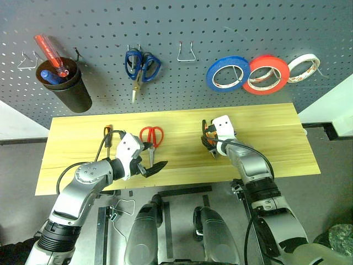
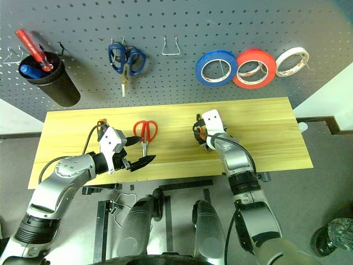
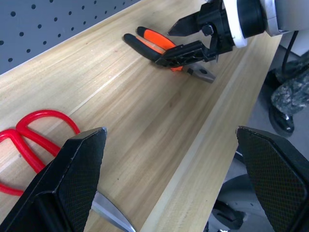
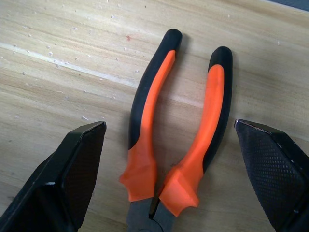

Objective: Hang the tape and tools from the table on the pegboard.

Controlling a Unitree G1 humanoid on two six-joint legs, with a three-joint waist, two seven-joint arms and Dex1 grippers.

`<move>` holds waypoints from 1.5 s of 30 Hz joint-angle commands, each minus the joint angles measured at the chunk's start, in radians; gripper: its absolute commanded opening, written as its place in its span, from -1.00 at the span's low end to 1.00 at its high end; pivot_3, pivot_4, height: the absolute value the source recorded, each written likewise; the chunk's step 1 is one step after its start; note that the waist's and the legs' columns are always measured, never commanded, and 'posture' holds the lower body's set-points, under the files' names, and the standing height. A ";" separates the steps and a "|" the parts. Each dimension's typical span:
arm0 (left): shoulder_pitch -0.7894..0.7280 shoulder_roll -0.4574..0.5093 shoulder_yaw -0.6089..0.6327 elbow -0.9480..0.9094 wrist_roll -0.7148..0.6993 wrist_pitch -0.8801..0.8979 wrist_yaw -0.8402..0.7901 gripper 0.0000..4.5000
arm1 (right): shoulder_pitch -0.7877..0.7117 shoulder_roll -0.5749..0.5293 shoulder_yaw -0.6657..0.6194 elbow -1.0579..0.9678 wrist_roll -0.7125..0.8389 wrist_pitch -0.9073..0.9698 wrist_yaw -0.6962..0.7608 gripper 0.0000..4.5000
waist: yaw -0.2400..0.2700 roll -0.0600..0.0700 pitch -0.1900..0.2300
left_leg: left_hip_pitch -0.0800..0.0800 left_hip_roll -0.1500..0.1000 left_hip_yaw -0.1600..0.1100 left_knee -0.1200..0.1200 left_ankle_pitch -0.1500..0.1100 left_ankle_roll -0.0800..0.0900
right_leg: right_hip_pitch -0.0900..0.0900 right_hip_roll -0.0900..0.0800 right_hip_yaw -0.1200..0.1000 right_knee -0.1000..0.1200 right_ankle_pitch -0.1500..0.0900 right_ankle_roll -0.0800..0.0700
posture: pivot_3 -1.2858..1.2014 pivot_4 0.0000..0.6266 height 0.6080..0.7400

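The right claw (image 4: 169, 179) stands wide open, its 2 black fingers (image 4: 63, 179) straddling the pliers (image 4: 181, 125), which lie flat on the tabletop (image 1: 276, 138) with their orange-and-black handles pointing toward the pegboard (image 1: 182, 22); nothing is gripped, and whether the fingers touch the pliers cannot be told. The left claw (image 1: 153, 160) is also spread wide and empty, hovering at the near edge of the tabletop just beside the red-handled scissors (image 1: 151, 137), whose loops face the pegboard and whose blade tips run under the claw. To the left of that claw, the small screwdriver (image 1: 108, 134) with its orange-and-black handle lies on the wood. On the pegboard, the blue tape (image 1: 228, 73) already hangs on a hook, touching a red-orange roll (image 1: 268, 74) beside it, with a white roll (image 1: 303, 68) further right. Blue-handled scissors (image 1: 141, 67) hang left of an empty wire hook (image 1: 186, 53), and a black cup (image 1: 66, 83) at the far left holds a red-handled screwdriver (image 1: 51, 55).
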 commanded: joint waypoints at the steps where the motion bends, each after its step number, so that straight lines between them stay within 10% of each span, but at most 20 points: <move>1: 0.015 0.001 0.016 -0.051 -0.013 0.000 0.007 1.00 | -0.015 -0.017 0.007 0.000 -0.009 0.034 0.019 0.99 | 0.000 0.000 0.001 | 0.000 0.000 0.000 0.000 0.000 0.000 | 0.000 0.000 0.000 0.000 0.000 0.000 | 0.09 0.25 0.61; 45: 0.035 -0.031 0.019 -0.074 -0.018 -0.016 0.063 1.00 | -0.243 -0.111 0.086 0.226 -0.047 0.202 0.252 0.99 | -0.008 0.000 0.021 | -0.003 0.000 0.001 0.000 0.001 -0.001 | -0.003 0.000 0.000 0.000 0.000 0.000 | 0.05 0.22 0.61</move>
